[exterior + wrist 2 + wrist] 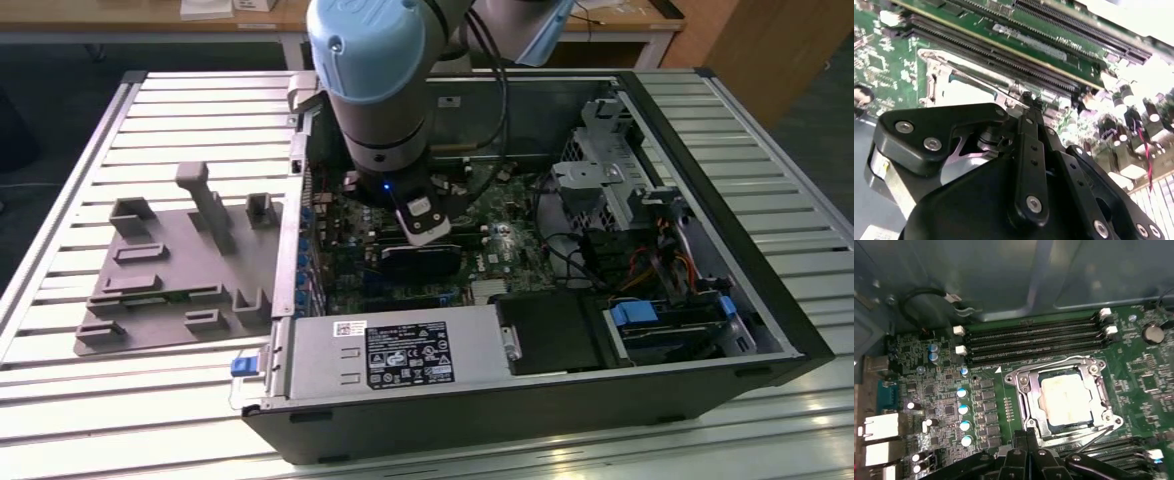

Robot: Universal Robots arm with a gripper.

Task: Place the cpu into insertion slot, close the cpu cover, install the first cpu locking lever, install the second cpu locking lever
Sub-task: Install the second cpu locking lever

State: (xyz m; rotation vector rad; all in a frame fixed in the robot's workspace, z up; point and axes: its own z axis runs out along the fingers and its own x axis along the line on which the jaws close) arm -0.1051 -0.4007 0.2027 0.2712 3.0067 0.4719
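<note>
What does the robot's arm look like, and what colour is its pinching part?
The arm is a fat silver-grey tube with pale blue caps and a black cable alongside. A small blue light glows near its wrist. The gripper is black, with round silver screws.

Exterior high overview; wrist views close above motherboard (944, 405)

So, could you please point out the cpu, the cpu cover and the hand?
cpu (1066, 397): first wrist view, its metal top.
cpu cover (1026, 390): first wrist view, the frame's side bar.
hand (1026, 432): first wrist view, between its fingertips.
</note>
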